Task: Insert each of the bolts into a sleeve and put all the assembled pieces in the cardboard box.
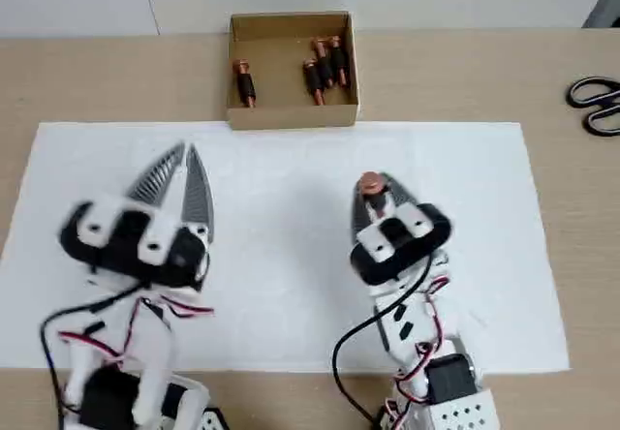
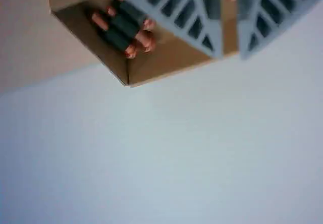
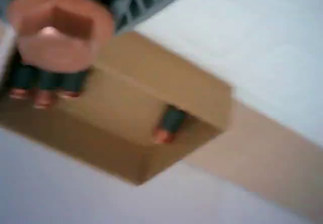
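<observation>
Clamped in the right jaws, short of the cardboard box [image 1: 291,115] and over the white sheet [image 1: 291,256]: one bolt [image 1: 371,184], copper head up. Cannot tell whether already sleeved, with the shank hidden by the jaws. Not yet over the box, so likely to land on the sheet in front of the near wall if let go now. Could also catch on that near wall if carried across too low, tipping or shoving the light box along the tabletop [image 1: 97,81]. Gripped close under the head, by the look of it, so some chance of swinging or slipping on the way. If released over the right half of the box, might strike the cluster there and bounce or roll out over the low rim. Safer, probably, over the bare middle of the box floor.

Left jaws a little apart with nothing between them, in front of the box and off to its left, well away from it. Little danger of a collision unless sent toward the box at the same time.

Inside the box: four assembled pieces, dark sleeves with copper ends. One piece [image 1: 244,83] alone toward the left wall; three pieces [image 1: 325,65] bunched by the right wall, touching one another. Far off to the right of the box, on the tabletop, a pair of scissors [image 1: 596,104].
</observation>
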### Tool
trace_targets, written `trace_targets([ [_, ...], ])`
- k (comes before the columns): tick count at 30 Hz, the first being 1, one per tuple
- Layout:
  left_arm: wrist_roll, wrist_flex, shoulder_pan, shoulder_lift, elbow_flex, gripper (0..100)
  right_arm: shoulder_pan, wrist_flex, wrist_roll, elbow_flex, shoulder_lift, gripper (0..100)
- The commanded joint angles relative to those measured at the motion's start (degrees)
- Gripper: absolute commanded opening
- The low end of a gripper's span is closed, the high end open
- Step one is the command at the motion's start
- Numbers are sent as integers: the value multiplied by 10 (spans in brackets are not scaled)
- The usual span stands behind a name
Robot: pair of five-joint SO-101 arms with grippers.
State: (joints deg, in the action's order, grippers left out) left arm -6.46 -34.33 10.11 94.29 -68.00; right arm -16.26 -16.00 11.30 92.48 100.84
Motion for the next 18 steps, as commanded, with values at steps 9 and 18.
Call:
trace_targets([
  [9,2,72,-120,90,-131,7,102,7,1,-389,-431,4],
  [18,68,116,-145,90,-136,6,53,242,5,-592,-807,4],
])
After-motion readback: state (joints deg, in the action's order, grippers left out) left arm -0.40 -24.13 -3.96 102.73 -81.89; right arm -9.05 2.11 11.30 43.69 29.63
